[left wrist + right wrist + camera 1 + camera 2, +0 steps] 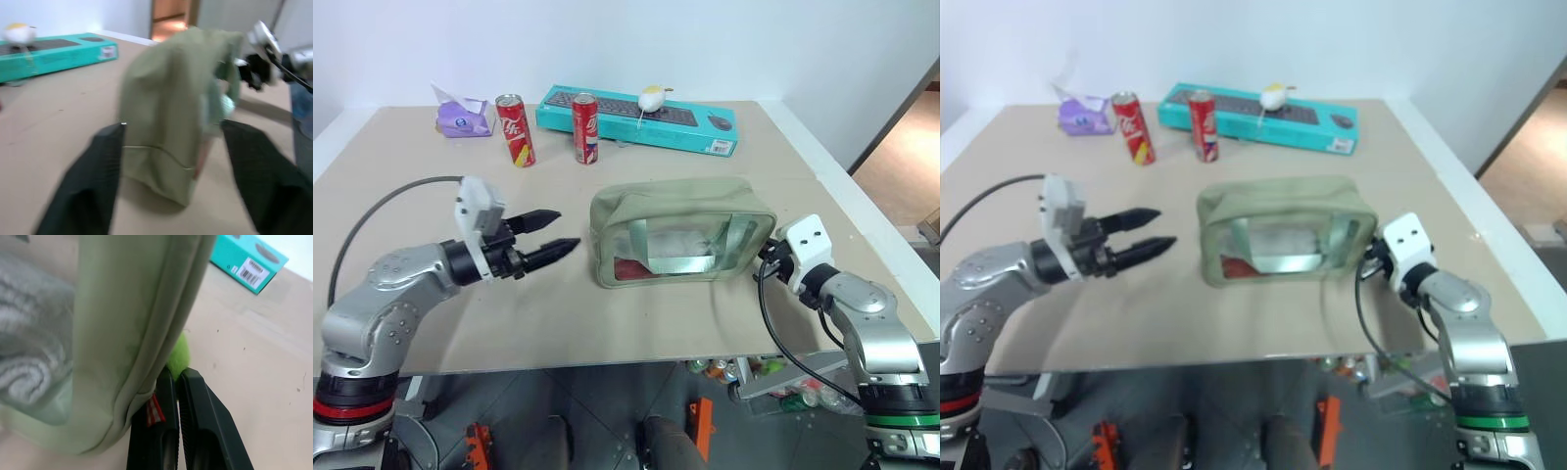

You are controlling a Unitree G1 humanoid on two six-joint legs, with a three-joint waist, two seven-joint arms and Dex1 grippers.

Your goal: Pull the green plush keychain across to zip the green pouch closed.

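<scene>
On the tan table (607, 323), the left gripper (553, 233) hovers with its black fingers spread, just left of the green pouch (680, 230), not touching it. The pouch is a soft sage fabric box lying mid-table, its clear near window showing a crumpled pale cloth and something red. At its right end the right gripper (177, 379) is pressed together, pinching the fuzzy lime green plush keychain (178, 356), mostly hidden behind the pouch's corner seam; the head views hide it entirely. Farther back stand two red cans (516, 129) and a teal keyboard box (636, 119).
</scene>
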